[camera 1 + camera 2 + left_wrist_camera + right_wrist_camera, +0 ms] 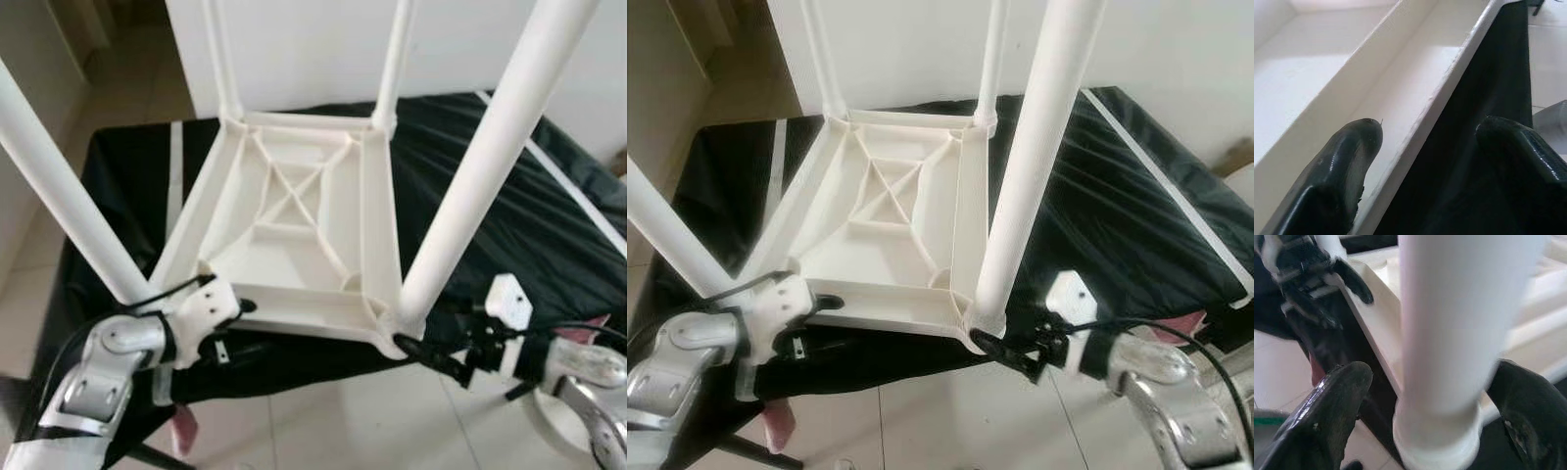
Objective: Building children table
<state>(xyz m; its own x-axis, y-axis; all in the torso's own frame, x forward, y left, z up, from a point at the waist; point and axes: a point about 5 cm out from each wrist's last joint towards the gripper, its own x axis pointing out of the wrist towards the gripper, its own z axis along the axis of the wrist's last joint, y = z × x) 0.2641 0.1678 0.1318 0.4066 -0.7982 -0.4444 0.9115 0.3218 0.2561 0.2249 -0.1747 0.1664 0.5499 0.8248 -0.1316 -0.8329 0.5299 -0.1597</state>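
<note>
Table [294, 225] upturned, ribbed white plastic, 4 round legs; pincers [230, 323] [416, 351] flank rim.

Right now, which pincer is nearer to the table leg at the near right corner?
Right. The right pincer has its fingers on either side of that leg, at its base. The left pincer is at the opposite near corner, straddling the table's rim.

Upturned white table [294, 225], 4 legs up, on black cloth [509, 215]
</note>
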